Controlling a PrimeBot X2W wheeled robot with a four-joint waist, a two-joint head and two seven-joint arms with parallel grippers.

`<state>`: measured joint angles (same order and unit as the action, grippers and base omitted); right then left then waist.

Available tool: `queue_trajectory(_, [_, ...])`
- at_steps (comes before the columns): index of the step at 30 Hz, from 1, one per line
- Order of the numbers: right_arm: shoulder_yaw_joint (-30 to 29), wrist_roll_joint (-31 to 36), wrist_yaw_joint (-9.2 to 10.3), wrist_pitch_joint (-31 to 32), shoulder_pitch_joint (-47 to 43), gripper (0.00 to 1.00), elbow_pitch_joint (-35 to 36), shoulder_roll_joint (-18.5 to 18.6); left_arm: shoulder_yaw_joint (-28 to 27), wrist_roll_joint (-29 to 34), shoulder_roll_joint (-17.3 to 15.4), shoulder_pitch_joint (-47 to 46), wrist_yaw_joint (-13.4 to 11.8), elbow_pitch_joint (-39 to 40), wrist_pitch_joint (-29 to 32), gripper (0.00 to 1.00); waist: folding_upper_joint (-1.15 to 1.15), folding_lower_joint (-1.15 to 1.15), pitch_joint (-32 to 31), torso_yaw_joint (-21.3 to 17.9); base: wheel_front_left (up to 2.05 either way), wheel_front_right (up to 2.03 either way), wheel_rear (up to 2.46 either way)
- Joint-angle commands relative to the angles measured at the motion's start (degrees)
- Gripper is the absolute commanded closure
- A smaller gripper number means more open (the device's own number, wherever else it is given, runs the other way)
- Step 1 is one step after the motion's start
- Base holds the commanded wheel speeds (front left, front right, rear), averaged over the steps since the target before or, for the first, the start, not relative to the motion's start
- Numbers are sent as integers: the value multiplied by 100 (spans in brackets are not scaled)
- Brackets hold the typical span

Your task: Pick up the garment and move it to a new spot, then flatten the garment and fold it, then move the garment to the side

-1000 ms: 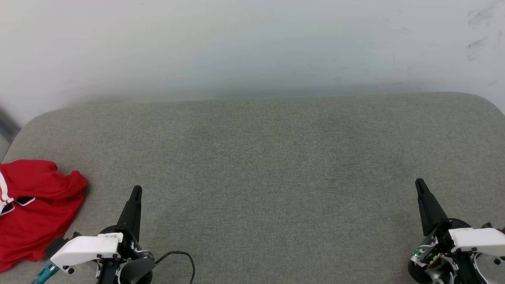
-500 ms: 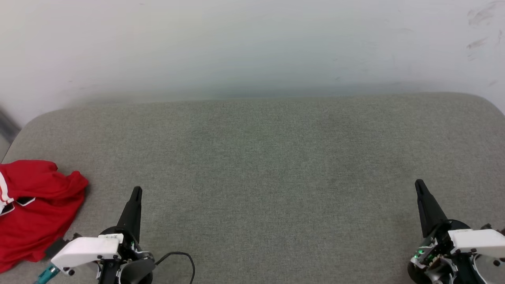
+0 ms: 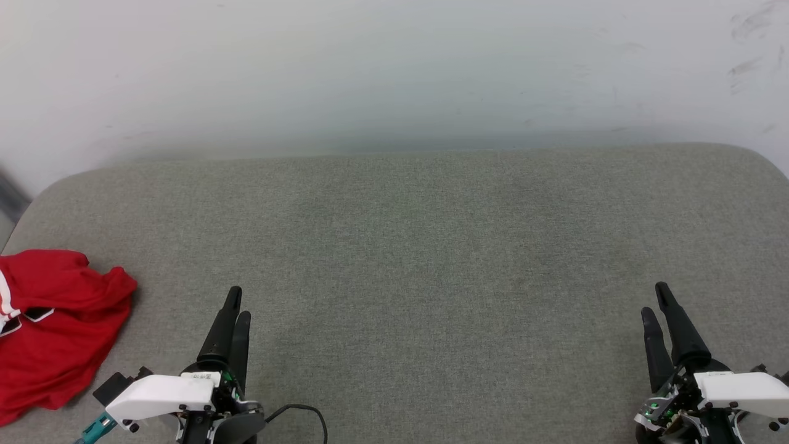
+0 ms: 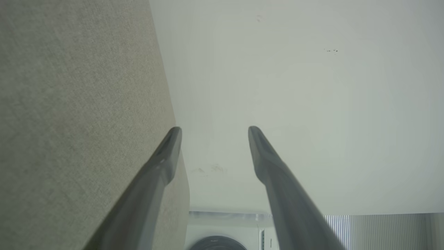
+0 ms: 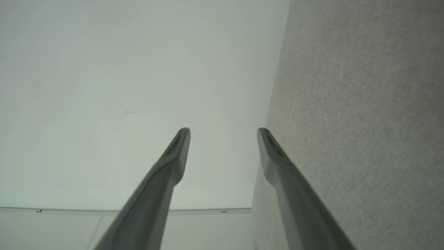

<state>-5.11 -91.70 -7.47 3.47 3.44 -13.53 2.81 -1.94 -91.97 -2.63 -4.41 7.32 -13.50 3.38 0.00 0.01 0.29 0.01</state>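
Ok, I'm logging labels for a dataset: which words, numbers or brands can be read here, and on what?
Nothing reads clearly.
Black print on the garment: crumpled, unreadable.
Small label behind the left gripper: too small to read.
Marking on the white appliance: too blurred to read.

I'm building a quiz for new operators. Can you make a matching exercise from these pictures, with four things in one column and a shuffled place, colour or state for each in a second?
Column A
1. garment
2. left end effector
3. right end effector
4. wall

Column B
a. open, lower right of the head view
b. red, crumpled at the left edge
c. white, at the back
d. open, lower left, apart from the red cloth

Pairs: 1-b, 2-d, 3-a, 4-c
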Motion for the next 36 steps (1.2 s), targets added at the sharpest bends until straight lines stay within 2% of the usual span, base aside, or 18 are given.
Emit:
queue_trajectory(1, [23,41,-2,-56,68,0,159,11,63,61,-15,-193,7,161,-57,0,0,0,2,1,0,0,0])
queue_trajectory(7, [80,223,-2,-213,29,0,300,17,210,447,-17,-215,8,299,-213,0,0,0,3,-3,0,0,0])
queue_trajectory(12, [70,660,-3,-334,-1,0,424,25,334,989,-18,-241,9,374,-333,0,0,0,0,-6,0,0,0])
queue_trajectory(36, [101,4539,-3,-837,-175,0,1064,16,714,4076,-22,-277,14,615,-834,0,0,-1,-16,-35,0,0,0])
